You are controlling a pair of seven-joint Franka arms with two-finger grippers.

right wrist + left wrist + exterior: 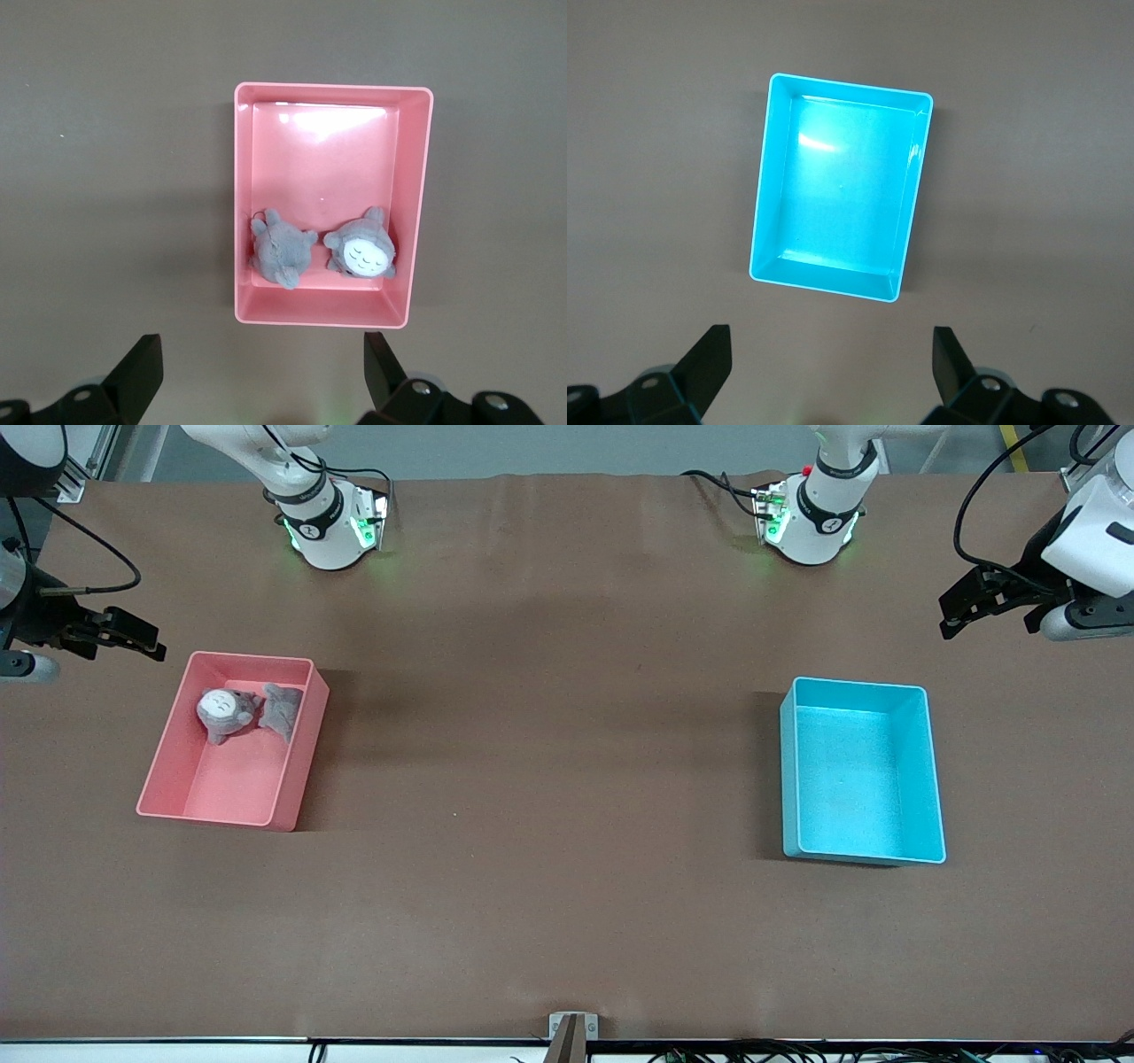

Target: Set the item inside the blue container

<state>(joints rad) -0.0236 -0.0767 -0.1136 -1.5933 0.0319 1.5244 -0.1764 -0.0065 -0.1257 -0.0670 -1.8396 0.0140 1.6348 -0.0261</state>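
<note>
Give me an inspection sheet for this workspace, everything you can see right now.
Surface: brown table, bare between the bins.
Job's things: blue container empty, toward the left arm's end; two grey plush toys lie in the pink bin, toward the right arm's end.
Clutter: nothing seen.
Grippers: left gripper open, above the table beside the blue container; right gripper open, above the table beside the pink bin; both hold nothing.
Cables: black leads on the arms; more along the table's near edge.
Surroundings: two arm bases.
</note>
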